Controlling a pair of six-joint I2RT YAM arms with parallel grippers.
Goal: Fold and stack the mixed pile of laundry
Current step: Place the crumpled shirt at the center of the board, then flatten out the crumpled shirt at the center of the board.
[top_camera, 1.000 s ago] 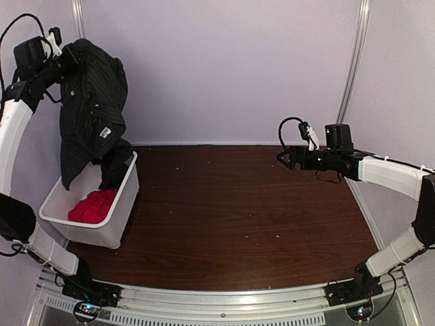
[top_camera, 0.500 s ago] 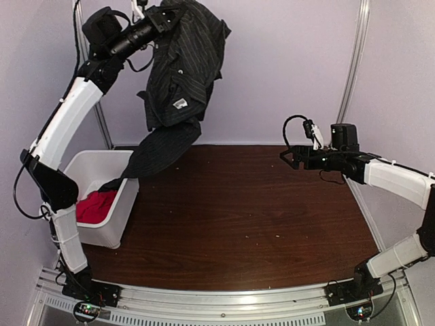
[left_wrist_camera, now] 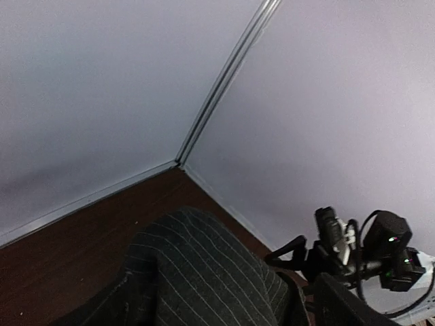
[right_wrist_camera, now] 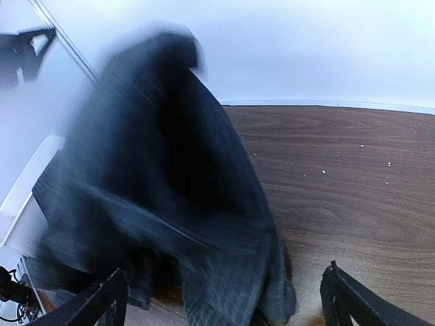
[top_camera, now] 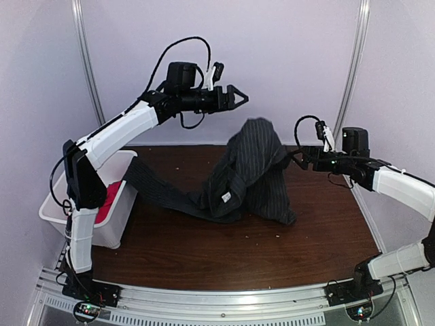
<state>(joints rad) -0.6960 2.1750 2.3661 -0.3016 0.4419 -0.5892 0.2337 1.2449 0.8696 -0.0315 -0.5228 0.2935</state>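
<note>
We see the left jaws spread and empty, high above the pinstriped shirt (top_camera: 248, 173), which stands heaped on the brown surface (top_camera: 204, 251) just beside the wide-open, empty right jaws, one sleeve trailing to the white bin (top_camera: 112, 232) at the left edge that holds the red T-shirt (top_camera: 109, 199).

shirt (top_camera: 255, 170): dark charcoal, thin pale pinstripes
tag (top_camera: 225, 197) on the shirt: white
T-shirt (top_camera: 109, 201): bright red, plain
bin (top_camera: 112, 229): white
tabletop (top_camera: 204, 251): dark reddish-brown wood grain with a few pale specks
walls (top_camera: 285, 61): pale lilac-grey
arms (top_camera: 122, 132): white shells, black joints, black cables
</note>
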